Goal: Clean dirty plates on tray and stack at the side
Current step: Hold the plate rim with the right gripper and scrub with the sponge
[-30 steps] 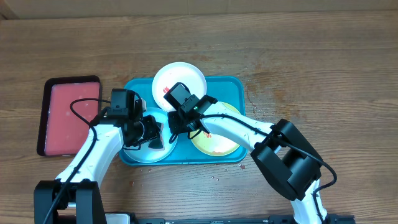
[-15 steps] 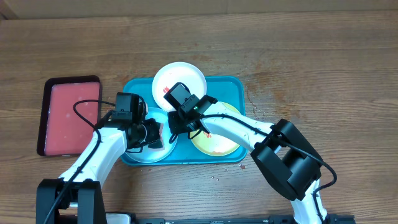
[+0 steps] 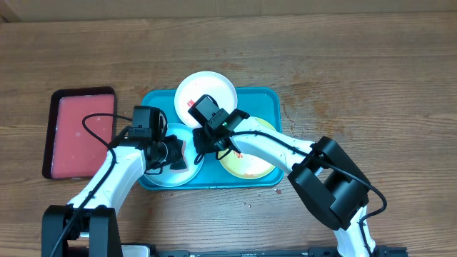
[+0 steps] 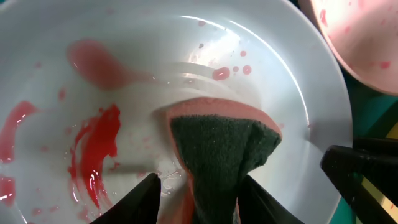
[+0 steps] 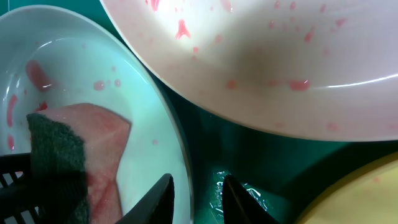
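Wooden table, left tool open around sponge in blue plate, right tool spread astride its rim.

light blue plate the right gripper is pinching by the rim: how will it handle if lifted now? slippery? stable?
Likely slippery: the light blue plate shows wet red smears and a glossy film. The right gripper straddles only its thin rim, so it may pivot or slide out. Probably light and stiff plastic; the sponge between the left gripper's open jaws could drag it sideways.

No readable text, label or number anywhere.
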`<state>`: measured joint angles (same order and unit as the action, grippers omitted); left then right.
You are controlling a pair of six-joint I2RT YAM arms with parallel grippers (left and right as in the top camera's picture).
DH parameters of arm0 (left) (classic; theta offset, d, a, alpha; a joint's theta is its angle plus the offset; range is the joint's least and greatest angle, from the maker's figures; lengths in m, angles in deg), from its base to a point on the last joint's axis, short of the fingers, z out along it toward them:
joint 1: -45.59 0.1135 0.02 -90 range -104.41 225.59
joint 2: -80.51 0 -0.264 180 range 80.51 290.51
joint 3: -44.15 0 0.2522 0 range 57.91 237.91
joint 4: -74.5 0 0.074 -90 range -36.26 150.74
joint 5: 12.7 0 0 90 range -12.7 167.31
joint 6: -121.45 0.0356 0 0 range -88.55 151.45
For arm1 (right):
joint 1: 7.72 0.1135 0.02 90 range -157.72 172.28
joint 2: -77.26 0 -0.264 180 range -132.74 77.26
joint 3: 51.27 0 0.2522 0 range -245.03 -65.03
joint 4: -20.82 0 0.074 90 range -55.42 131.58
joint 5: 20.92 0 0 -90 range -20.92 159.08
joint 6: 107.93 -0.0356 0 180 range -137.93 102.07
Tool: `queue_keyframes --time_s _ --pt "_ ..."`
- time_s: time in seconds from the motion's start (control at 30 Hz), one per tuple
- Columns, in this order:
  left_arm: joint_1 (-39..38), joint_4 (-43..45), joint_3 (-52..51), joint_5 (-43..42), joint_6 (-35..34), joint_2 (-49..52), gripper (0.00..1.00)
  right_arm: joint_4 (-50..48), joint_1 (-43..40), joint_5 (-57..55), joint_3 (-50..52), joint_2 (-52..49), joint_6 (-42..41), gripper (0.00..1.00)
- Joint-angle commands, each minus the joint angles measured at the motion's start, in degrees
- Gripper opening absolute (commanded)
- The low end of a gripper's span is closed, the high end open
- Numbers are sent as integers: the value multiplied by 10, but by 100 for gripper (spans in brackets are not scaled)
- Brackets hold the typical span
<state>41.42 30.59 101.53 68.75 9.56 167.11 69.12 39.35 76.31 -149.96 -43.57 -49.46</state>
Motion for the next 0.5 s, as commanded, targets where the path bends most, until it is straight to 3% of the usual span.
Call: queue_keyframes --time_s 0.0,0.13,0.3,0.47 --pt "-4 2 -4 -3 0 3 41 -2 2 -3 3 -8 -5 28" --pt "-4 2 -4 -11 0 3 41 -3 2 -3 3 -8 -16 28" --pt "-4 1 -5 -16 0 3 33 -9 2 -3 3 -8 -16 27" --pt "-4 7 -17 -16 0 3 34 -9 2 -2 3 -8 -16 28"
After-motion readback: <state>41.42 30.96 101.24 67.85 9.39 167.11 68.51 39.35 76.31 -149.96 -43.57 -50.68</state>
